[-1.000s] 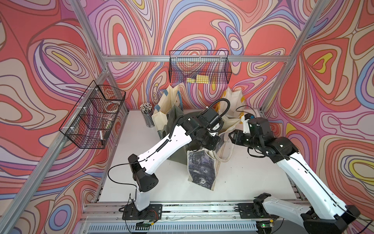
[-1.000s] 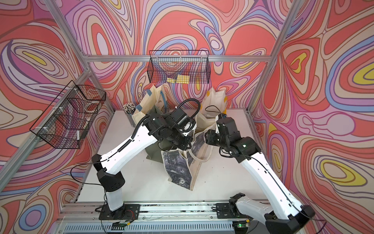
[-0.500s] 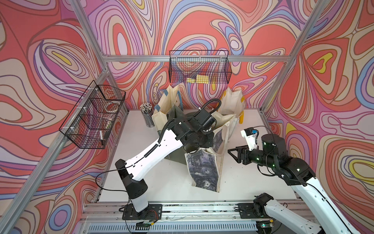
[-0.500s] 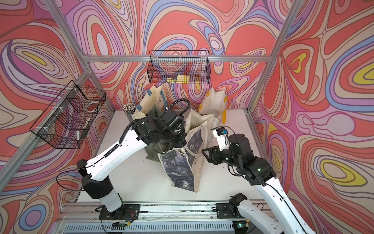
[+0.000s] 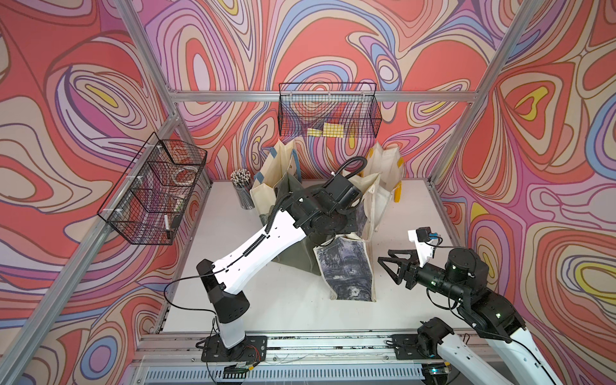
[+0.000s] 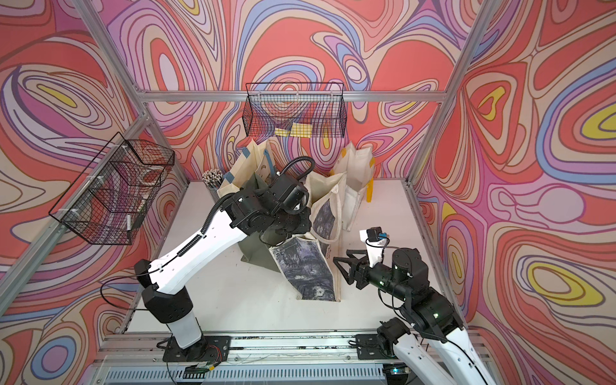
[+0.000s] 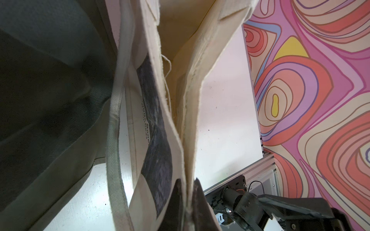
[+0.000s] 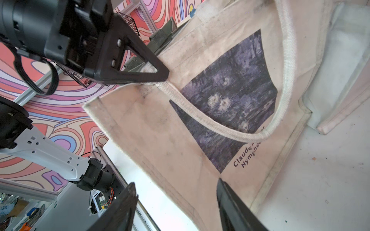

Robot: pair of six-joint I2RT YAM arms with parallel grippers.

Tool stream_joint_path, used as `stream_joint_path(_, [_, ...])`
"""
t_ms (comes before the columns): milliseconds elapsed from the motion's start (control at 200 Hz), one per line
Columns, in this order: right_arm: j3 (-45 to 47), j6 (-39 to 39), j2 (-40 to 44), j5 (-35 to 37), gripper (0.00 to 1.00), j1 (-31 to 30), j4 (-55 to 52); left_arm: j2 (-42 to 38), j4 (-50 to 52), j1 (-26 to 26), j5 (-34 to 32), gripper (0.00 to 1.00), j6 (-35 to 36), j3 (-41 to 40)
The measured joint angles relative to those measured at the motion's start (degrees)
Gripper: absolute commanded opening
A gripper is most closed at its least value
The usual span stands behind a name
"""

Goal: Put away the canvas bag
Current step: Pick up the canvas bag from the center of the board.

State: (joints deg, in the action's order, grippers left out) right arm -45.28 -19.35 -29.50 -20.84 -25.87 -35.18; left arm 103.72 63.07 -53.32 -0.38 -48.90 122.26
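Note:
The canvas bag (image 5: 346, 266) (image 6: 308, 266) is cream with a dark purple water-lily print and stands mid-table. My left gripper (image 7: 188, 200) is shut on the bag's top edge, with cloth pinched between both fingers. In the right wrist view the left gripper (image 8: 160, 77) grips the rim where a handle (image 8: 220, 128) starts, and that handle hangs loose over the print. My right gripper (image 5: 388, 266) (image 6: 343, 266) (image 8: 176, 182) is open and holds nothing. It sits just right of the bag, pointing at its side without touching.
An olive green bag (image 5: 293, 256) leans against the canvas bag's left side. Two more cream bags (image 5: 276, 173) (image 5: 386, 166) stand at the back wall beside a pencil cup (image 5: 241, 193). Wire baskets hang on the back wall (image 5: 328, 113) and the left frame (image 5: 153, 190).
My right gripper opened wider and drew back from the bag's top toward the front. The left arm shifted, bringing the bag slightly up and back with it.

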Motion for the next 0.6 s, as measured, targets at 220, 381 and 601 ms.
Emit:
stream_joint_path(220, [5.4,1.6,-2.3,0.1,0.68,-0.5,6.6,3.5,2.0,0.0,-1.0,0.00,0.1,4.6])
stream_joint_path(381, [6.6,4.3,-4.3,1.4,0.68,-4.1,10.3,4.8,2.8,0.5,-1.2,0.00,0.2,6.3])
stream_joint_path(601, [9.7,6.8,-6.2,8.2,0.68,-10.9,16.4,8.5,3.8,0.8,-1.2,0.00,0.2,10.7])
